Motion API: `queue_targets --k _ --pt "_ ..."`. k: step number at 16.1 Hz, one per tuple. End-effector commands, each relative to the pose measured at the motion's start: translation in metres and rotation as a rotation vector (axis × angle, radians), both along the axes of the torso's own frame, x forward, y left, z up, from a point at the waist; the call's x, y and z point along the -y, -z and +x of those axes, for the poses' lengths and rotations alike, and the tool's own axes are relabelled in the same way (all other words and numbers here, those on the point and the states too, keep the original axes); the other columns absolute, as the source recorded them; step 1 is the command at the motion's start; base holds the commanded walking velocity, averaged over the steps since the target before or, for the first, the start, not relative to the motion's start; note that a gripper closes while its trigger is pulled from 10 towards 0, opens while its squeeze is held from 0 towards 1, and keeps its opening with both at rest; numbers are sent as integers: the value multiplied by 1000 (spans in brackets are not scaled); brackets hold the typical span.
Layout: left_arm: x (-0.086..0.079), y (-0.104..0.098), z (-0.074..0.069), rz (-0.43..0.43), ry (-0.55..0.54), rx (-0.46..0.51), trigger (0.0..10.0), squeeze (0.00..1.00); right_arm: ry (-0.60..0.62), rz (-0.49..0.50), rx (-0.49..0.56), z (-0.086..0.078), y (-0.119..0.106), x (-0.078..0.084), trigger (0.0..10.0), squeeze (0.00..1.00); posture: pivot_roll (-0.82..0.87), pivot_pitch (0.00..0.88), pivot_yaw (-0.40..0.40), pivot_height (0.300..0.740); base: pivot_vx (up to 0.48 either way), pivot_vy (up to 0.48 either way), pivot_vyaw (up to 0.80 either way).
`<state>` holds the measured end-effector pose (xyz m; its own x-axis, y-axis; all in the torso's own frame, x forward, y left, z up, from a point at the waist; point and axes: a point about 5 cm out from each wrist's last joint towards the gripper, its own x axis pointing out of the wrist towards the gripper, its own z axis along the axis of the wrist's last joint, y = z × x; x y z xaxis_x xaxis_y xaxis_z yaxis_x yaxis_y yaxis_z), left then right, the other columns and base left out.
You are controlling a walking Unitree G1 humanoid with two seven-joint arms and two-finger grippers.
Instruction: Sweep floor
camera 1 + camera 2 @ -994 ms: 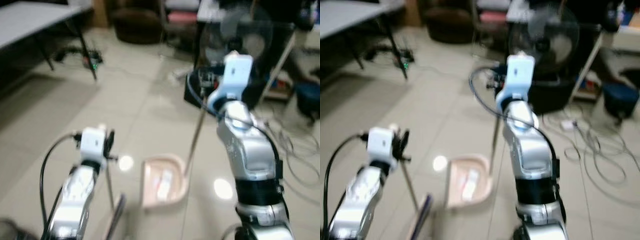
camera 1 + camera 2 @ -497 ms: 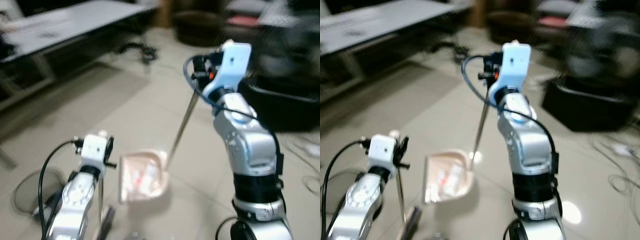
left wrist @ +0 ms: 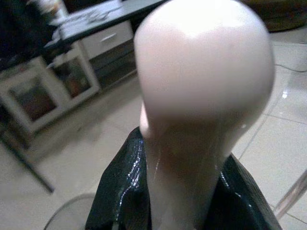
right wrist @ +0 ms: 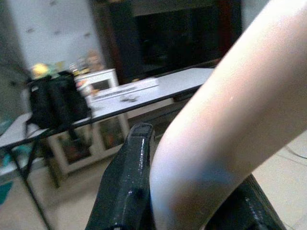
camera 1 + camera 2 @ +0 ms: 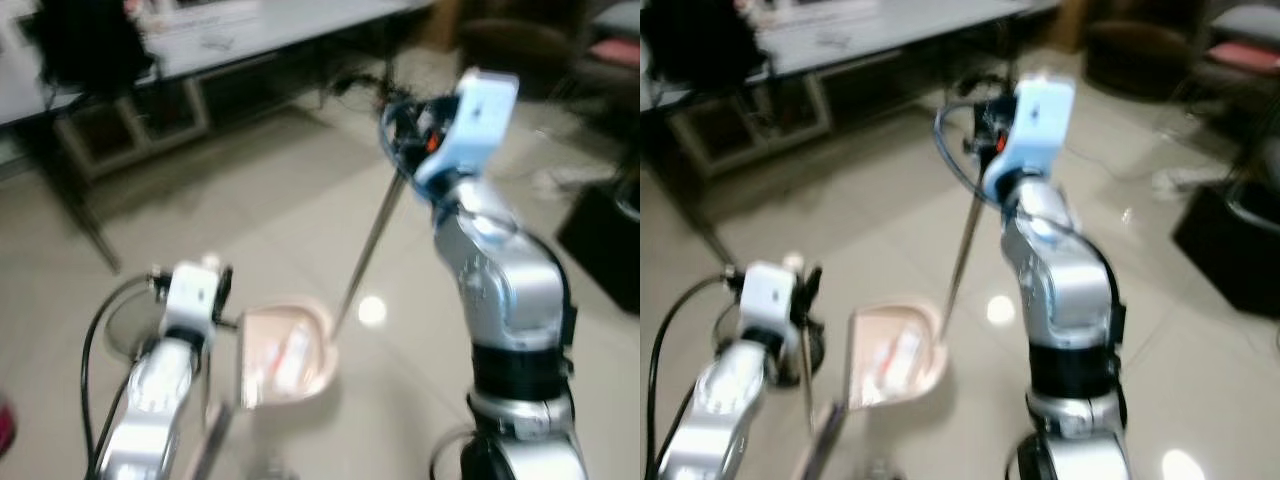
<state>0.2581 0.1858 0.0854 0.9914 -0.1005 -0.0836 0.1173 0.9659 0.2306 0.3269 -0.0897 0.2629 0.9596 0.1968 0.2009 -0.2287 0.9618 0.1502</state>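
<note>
The raised right pincer (image 5: 400,120) and the low left pincer (image 5: 215,290) each seem clamped on a handle.

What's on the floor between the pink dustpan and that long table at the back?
Bare tiles, in the left eye view, from the dustpan to the table.

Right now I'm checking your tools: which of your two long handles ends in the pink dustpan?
The metal handle in the right claw; it slants down to the pink dustpan. The left claw grips the broom handle.

Home living room: armchair (image 5: 1135,45), low cabinet (image 5: 750,110).
</note>
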Motion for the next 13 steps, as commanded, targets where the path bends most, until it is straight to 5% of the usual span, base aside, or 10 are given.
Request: queue_targets --k 1,7,13 --pt "3 -10 3 6 23 39 10000 0 -16 50 77 -4 -20 -3 10000 0 -87 0 47 740 270 0 0" --pt "0 -8 -3 3 14 34 10000 0 -25 41 95 -2 -25 -6 10000 0 -76 0 35 740 311 0 0" --pt "-3 -7 -9 4 -1 22 10000 0 -38 57 86 -1 -25 -9 10000 0 -59 0 24 740 339 0 800"
